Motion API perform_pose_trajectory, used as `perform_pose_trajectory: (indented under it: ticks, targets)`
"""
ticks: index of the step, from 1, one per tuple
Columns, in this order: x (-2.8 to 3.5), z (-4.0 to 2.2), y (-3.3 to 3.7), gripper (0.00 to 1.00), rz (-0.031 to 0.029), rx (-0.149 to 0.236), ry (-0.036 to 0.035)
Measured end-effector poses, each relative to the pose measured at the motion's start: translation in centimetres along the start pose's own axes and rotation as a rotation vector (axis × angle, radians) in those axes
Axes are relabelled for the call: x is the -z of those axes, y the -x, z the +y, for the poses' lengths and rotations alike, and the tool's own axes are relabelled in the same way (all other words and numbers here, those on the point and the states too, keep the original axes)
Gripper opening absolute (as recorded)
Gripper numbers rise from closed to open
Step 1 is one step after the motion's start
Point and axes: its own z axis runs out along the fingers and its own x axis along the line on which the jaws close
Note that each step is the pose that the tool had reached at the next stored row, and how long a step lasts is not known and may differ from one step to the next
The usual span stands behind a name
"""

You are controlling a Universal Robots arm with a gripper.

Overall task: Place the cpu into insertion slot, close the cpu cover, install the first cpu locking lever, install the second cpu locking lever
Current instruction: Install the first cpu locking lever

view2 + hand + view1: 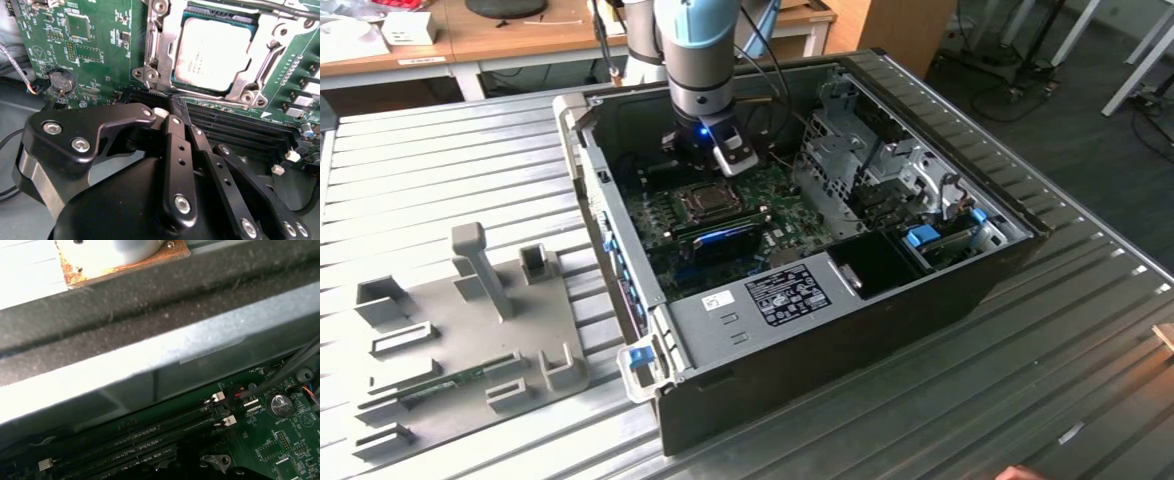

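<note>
The cpu (212,52) lies flat in the insertion slot (707,200) on the green board, its pale silvery face up. The cpu cover (161,47), a silvery frame, lies down around the chip, which shows through its window. A thin metal lever rod (285,6) runs along the far edge of the socket. My gripper (172,111) hangs just beside the socket over the black memory slots, with the black fingers (175,145) closed together and nothing between them. In the exterior view the gripper (724,160) reaches down into the open computer case just behind the socket.
Long black memory slots (135,440) and a coin battery (280,402) sit close to the grey case wall (150,355). A drive cage (881,170) and cables fill the case on the exterior view's right. A grey fixture plate (454,330) lies on the ribbed table.
</note>
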Motion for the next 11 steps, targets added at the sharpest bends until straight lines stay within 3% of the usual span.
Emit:
perform_pose_trajectory:
  ticks: [11]
  targets:
    - [0.03,-0.28,0.10,0.10,0.0001,0.000,0.0000]
